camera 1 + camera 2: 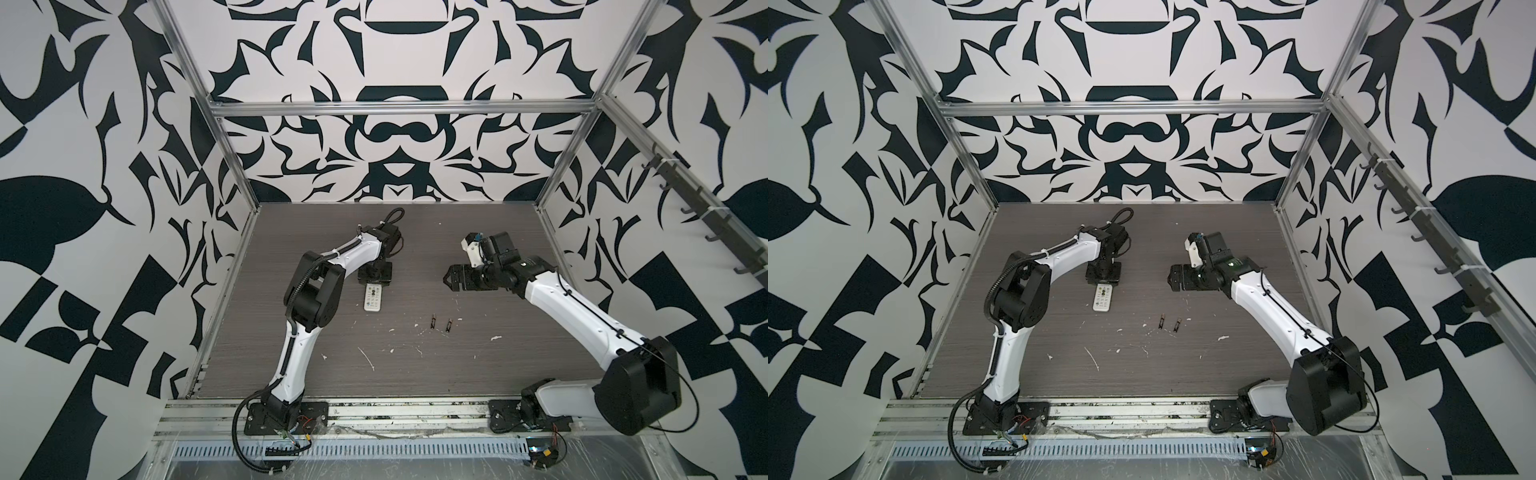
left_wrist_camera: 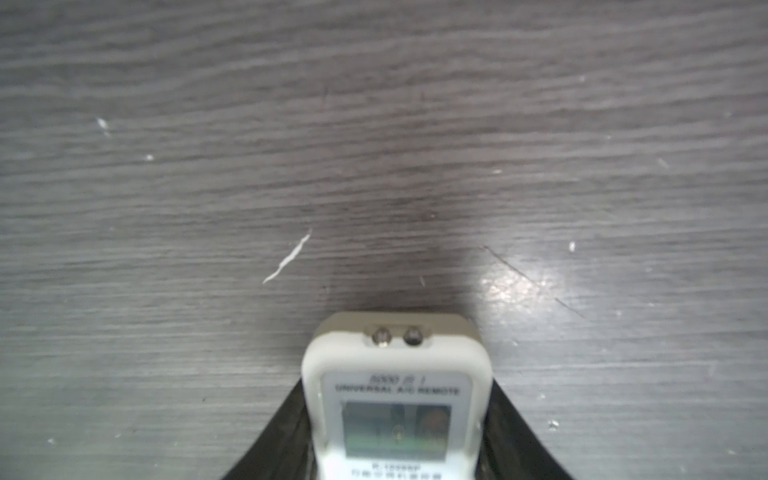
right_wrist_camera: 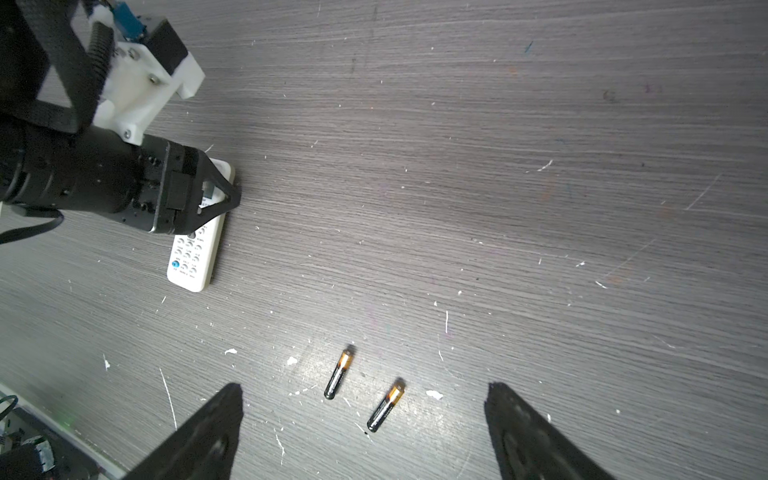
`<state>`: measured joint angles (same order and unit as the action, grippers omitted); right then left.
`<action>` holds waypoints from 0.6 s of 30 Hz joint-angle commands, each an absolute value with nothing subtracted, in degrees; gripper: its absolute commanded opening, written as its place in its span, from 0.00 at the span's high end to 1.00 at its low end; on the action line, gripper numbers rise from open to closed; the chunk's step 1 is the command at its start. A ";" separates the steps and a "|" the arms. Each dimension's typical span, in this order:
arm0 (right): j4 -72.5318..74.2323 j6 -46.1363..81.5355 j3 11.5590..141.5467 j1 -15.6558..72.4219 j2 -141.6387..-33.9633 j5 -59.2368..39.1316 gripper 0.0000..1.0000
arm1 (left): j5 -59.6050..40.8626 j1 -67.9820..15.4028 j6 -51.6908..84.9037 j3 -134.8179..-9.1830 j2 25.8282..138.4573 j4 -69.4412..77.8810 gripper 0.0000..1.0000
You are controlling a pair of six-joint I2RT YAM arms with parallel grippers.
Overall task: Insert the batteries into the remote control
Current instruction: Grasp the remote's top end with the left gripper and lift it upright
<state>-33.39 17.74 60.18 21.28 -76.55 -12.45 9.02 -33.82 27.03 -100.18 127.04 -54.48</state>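
Observation:
The white remote control point(image 1: 373, 300) point(image 1: 1103, 300) lies button-side up on the dark wood-grain table, its greenish screen point(image 2: 397, 432) at the far end. My left gripper point(image 1: 372, 286) point(image 2: 397, 382) reaches down over that screen end, and its black fingers point(image 2: 291, 415) press against both long sides of the remote point(image 3: 193, 262). Two batteries point(image 1: 433, 322) point(image 1: 448, 324) lie side by side to the right of the remote, dark with orange ends point(image 3: 338, 371) point(image 3: 385, 405). My right gripper point(image 1: 446, 279) point(image 3: 365, 390) hangs open above the table behind them, holding nothing.
White flecks and scratches point(image 1: 368, 358) dot the table. Aluminium frame posts point(image 1: 232, 158) and patterned walls enclose the left, back and right sides. Both arm bases point(image 1: 286, 411) point(image 1: 528, 415) are bolted along the front rail.

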 commanded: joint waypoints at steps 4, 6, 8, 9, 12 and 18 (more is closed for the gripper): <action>-32.97 16.45 63.89 22.60 -73.86 -15.08 0.06 | 4.80 -33.99 27.16 -95.48 120.61 -51.55 0.72; -32.48 15.40 65.05 23.58 -72.78 -17.14 0.07 | 0.18 -33.07 27.35 -91.63 115.69 -47.10 0.73; -30.34 13.75 65.48 25.33 -70.94 -19.76 0.07 | -6.10 -31.34 28.04 -87.32 110.69 -41.41 0.74; -28.87 12.60 65.33 26.86 -69.55 -20.88 0.07 | -9.59 -30.25 28.28 -85.09 108.02 -39.12 0.73; -24.78 9.92 64.45 30.94 -65.68 -22.58 0.04 | -20.90 -26.89 28.39 -79.10 100.96 -32.87 0.72; -21.99 7.99 66.96 36.57 -63.18 -22.42 0.00 | -45.76 -21.66 30.37 -68.58 88.02 -19.10 0.75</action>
<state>-25.78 10.41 63.90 35.09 -63.35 -21.56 -28.42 -22.63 28.56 -72.23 91.83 -28.01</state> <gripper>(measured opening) 0.997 0.523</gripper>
